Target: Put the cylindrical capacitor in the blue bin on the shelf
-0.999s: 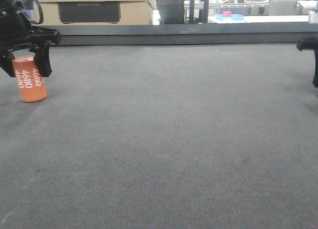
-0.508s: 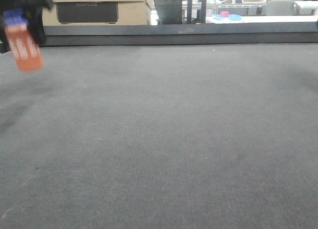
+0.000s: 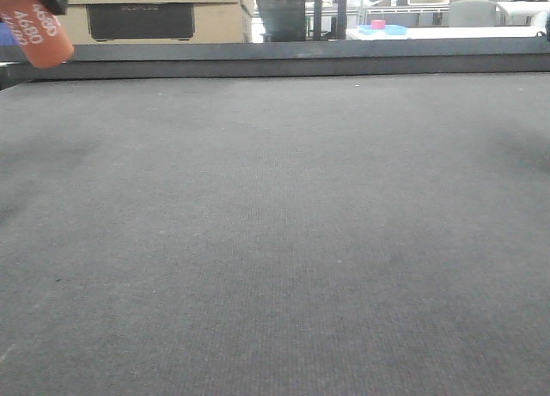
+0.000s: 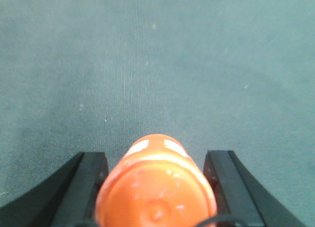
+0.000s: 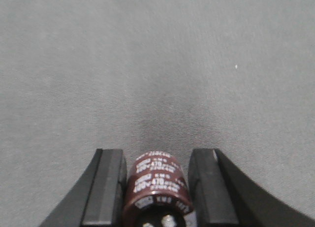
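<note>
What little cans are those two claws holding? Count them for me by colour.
Orange-red can: 1, clamped in the left gripper
Dark brown can: 1, clamped in the right gripper
Total: 2
</note>
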You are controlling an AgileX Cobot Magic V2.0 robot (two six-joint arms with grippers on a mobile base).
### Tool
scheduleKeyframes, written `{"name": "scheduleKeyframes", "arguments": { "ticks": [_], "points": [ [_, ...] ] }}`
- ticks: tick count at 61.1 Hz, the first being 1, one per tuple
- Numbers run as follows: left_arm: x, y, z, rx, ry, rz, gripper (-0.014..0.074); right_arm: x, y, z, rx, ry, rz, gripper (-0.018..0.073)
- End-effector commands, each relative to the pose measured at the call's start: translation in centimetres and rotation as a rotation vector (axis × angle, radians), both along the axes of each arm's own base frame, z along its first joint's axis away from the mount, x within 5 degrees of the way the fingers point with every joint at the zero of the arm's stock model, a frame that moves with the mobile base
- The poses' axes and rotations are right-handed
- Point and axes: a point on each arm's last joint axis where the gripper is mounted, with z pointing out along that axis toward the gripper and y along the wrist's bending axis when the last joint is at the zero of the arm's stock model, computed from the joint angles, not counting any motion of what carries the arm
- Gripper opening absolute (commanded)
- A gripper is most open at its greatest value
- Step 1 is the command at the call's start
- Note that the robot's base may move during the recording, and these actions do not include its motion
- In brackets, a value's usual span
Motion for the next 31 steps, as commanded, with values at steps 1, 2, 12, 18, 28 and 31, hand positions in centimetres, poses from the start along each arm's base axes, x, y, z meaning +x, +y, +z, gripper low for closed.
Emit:
{"name": "scheduleKeyframes", "arguments": {
  "ticks": [1,2,12,18,28,31],
  "points": [
    [-1.9,0.5,1.0,-0.031,-0.12,0.008,-0.0111,-1.6,0.4,0.7,-0.013,-0.14,0.001,-0.0162],
    [-2.2,0.6,1.1,-0.035,-0.141,0.009,-0.0111,-1.8,0.4,0.7,-0.014,-0.155,0.0,-0.0162],
    [-5.8,1.4,1.4,-0.055,-0.249,0.015,-0.0111,-4.4,0.6,0.3,-0.016,-0.191,0.002,-0.0162],
    [-8.0,1.8,1.5,-0.064,-0.293,0.017,-0.0111,-5.6,0.6,0.7,-0.015,-0.209,0.002,-0.0162],
    [-11.6,2.6,2.1,-0.085,-0.403,0.019,-0.0111,-7.5,0.6,3.3,-0.015,-0.316,-0.001,-0.0162],
    [-12.7,2.8,2.2,-0.092,-0.439,0.02,-0.0111,-8.3,0.5,4.2,-0.015,-0.35,-0.001,-0.0162]
  ]
}}
